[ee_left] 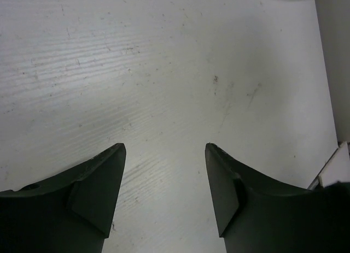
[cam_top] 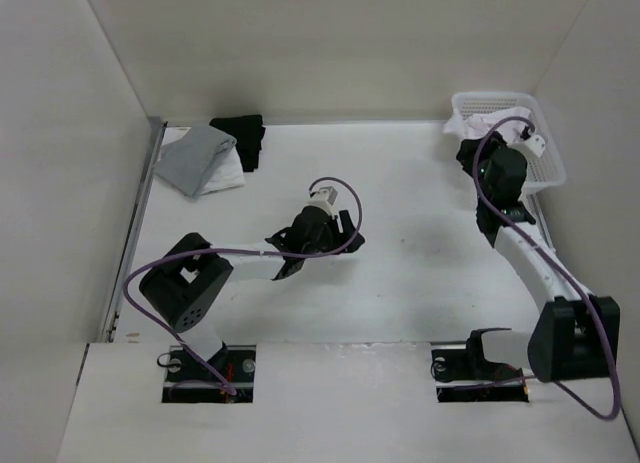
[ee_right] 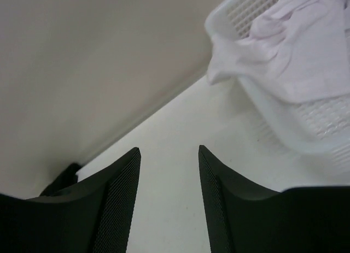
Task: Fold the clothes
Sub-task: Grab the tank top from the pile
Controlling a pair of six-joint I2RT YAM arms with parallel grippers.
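The clothes [ee_right: 295,51], a thin white top, lie bunched in a white plastic basket [ee_right: 306,122] with a fold hanging over its left rim. From above, the clothes [cam_top: 462,125] spill over the left corner of the basket [cam_top: 548,163] at the back right. My right gripper [ee_right: 169,152] is open just left of the basket with nothing between its fingers; the top view shows the right gripper [cam_top: 468,153] beside the hanging fold. My left gripper [ee_left: 165,149] is open over bare table, and the overhead camera places the left gripper [cam_top: 350,233] mid-table.
A folded grey garment [cam_top: 195,158] lies on a white one at the back left, with a black garment [cam_top: 243,138] behind it. Walls close the table on the left, back and right. The tabletop [ee_left: 164,62] is white and scuffed.
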